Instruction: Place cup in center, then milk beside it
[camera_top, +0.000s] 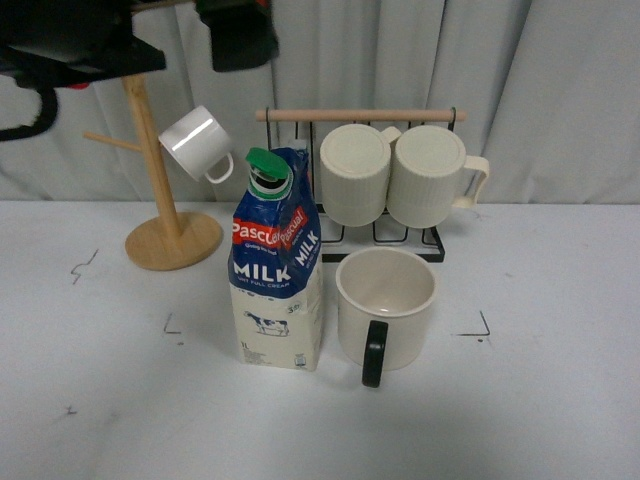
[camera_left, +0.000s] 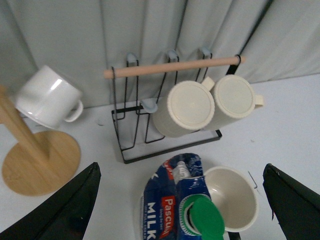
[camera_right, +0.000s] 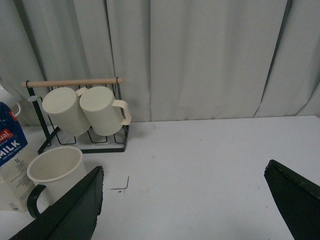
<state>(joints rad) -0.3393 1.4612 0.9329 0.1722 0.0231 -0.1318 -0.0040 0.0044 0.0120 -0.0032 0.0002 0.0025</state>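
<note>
Milk (camera_left: 172, 210) stands just below the spread left claw (camera_left: 182, 200), unheld.

Table (camera_top: 560, 420): milk (camera_top: 277, 262), cup (camera_top: 385, 308), rack (camera_top: 432, 240), stand (camera_top: 172, 238).

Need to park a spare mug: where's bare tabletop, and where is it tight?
Bare: the table right of the cup, and in front of the milk. Crowded: the strip behind them, by the black rack and wooden mug tree.
</note>
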